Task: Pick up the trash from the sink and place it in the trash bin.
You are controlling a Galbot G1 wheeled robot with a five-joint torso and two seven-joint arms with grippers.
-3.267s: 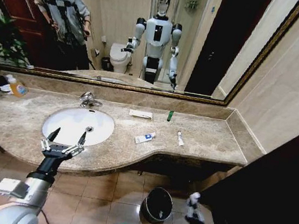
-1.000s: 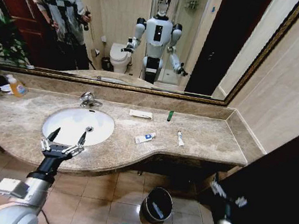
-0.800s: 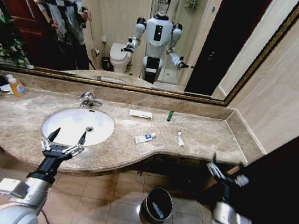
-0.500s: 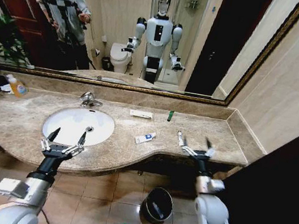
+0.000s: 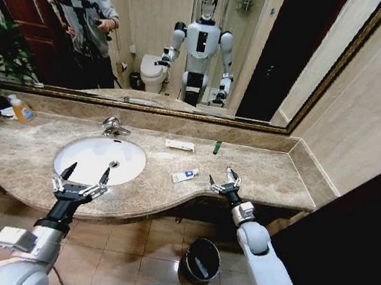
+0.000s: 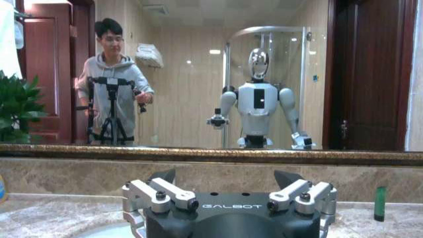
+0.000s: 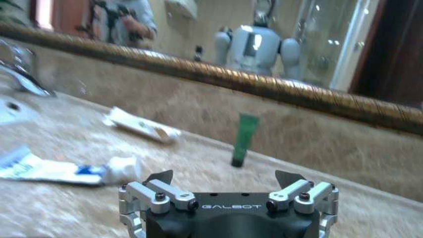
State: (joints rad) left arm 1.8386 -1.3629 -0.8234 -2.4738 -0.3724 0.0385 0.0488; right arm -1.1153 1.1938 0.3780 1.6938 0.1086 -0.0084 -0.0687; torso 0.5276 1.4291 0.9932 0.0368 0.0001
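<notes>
The right hand [image 5: 225,183], fingers spread wide, hovers at the white tube [image 5: 229,174] on the surface; next comes closing on it; the left hand [image 5: 84,180] waits open by the sink [image 5: 71,155].

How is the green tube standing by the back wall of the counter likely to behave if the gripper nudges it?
The green tube stands upright on its small dark cap, so it would probably tip easily. It looks slim, so it is likely light. The open right gripper hovers above the counter, apart from it.
</notes>
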